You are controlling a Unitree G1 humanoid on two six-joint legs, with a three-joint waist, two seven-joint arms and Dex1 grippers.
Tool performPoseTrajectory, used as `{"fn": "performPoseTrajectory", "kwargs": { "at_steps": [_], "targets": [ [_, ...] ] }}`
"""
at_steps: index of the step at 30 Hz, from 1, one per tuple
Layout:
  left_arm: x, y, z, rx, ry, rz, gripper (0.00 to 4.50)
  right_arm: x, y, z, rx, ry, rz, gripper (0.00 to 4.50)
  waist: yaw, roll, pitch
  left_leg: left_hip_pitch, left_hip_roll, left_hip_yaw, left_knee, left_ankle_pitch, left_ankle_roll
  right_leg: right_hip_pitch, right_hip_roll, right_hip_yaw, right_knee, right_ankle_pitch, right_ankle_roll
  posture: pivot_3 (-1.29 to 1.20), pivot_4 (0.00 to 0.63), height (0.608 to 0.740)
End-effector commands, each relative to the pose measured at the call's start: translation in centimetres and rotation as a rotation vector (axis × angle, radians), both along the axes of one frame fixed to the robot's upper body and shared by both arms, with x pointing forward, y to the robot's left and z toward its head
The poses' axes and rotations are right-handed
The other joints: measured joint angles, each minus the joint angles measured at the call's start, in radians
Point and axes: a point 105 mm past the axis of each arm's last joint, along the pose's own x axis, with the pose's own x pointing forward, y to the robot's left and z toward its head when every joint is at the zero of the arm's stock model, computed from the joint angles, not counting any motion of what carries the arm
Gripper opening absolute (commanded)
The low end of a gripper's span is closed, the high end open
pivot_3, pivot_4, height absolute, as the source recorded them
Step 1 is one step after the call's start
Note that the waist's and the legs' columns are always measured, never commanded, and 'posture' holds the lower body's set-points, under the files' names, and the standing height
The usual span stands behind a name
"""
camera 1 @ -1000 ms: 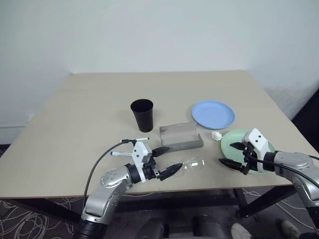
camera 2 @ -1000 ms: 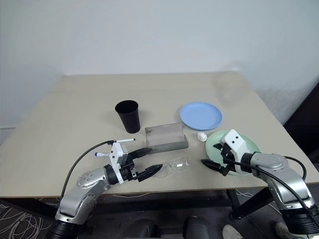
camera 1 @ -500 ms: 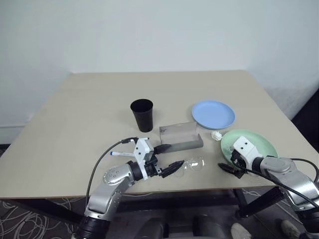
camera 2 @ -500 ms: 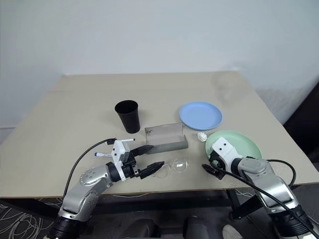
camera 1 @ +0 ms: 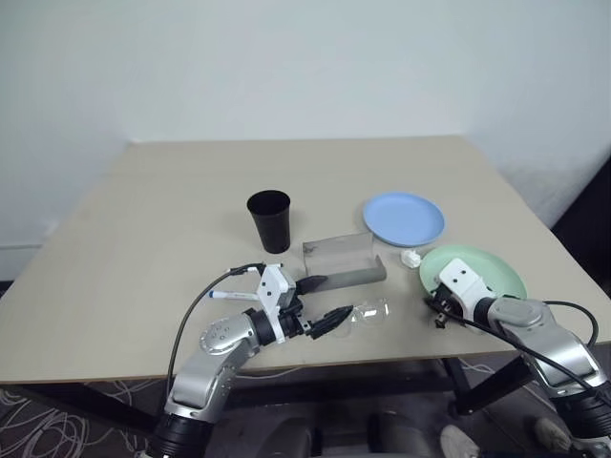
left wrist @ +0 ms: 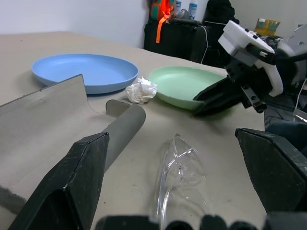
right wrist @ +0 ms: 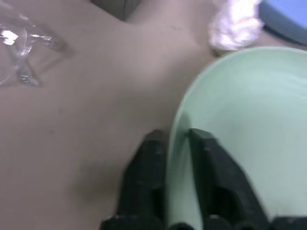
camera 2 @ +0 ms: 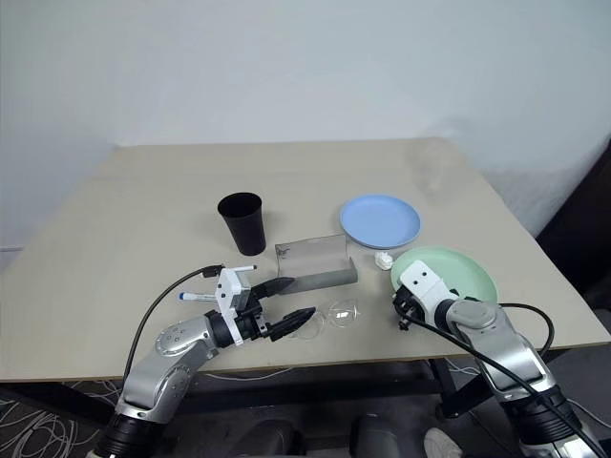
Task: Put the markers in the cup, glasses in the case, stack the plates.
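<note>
My right gripper is shut on the near left rim of the mint green plate, one finger on each side of the rim. The light blue plate lies behind it. My left gripper is open, level over the table, its tips just left of the clear glasses. The grey case lies open behind the glasses. Further back on the left stands the black cup, upright. A blue-capped marker lies left of my left wrist.
A small white crumpled lump sits between the two plates, close to the case's right end. The glasses and the green plate lie near the table's front edge. Behind the cup the tabletop is bare.
My right gripper dropped to the green plate's near left rim and shut on it. The left arm stayed where it was, open.
</note>
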Motion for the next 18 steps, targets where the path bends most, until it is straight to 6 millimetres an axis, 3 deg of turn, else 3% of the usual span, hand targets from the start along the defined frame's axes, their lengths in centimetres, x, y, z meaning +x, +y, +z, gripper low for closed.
{"fn": "performPoseTrajectory", "kwargs": {
  "at_steps": [1,12,18],
  "targets": [
    [0.2,-0.3,1.0,-0.006,-0.052,-0.007,4.5,1.2,-1.0,0.6,-0.044,-0.044,-0.052,0.3,-0.007,0.0,0.0,0.0,0.002,0.001,0.0,0.0,0.0,0.0,0.0,-0.002,-0.003,0.0,0.0,0.0,0.0,0.728],
    [0.4,-0.3,0.9,-0.001,-0.056,0.001,4.5,3.8,-4.3,1.9,-0.117,-0.112,-0.182,0.14,-0.01,0.001,0.0,-0.002,0.009,0.008,0.001,0.0,0.0,-0.001,0.0,-0.006,-0.009,0.001,0.001,0.0,0.0,0.728],
    [0.6,-0.3,0.9,0.001,-0.059,0.004,4.5,5.3,-4.8,3.2,-0.154,-0.19,-0.166,0.14,-0.01,0.001,0.0,-0.001,0.008,0.007,0.001,0.001,0.006,-0.002,0.001,-0.004,-0.007,0.001,0.001,0.0,0.0,0.728]
  ]
}}
